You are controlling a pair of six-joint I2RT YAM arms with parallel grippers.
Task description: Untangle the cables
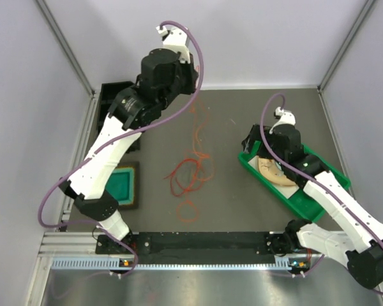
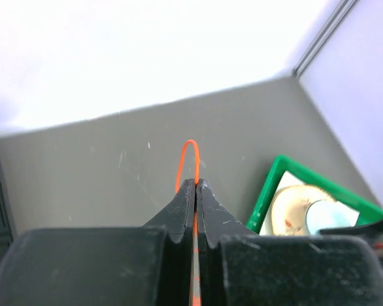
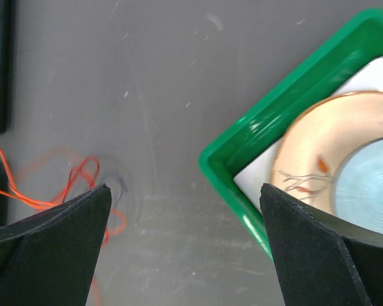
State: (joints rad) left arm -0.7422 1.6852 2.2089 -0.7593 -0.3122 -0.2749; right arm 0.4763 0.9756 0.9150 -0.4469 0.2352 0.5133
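Evidently an orange strand [image 2: 190,145] is being clamped in the left gripper [image 2: 195,185], jaws together, likely for drawing it clear of the cables [image 1: 190,173] lying mid-table; the right gripper [image 3: 185,191] is being held wide apart over the green tray [image 3: 242,131], seemingly in reserve.

From overhead I get soft, even light with barely a shadow under the arms, though the pale strip [image 1: 179,262] along the near edge glares bright. On my left wrist view the back wall [image 2: 115,51] is blown out to plain white, and the left gripper [image 2: 195,186] is out of focus up close. On the right wrist view the cables [image 3: 13,191] smear with blur, and the green tray [image 3: 255,127] shows small highlights on its rim.
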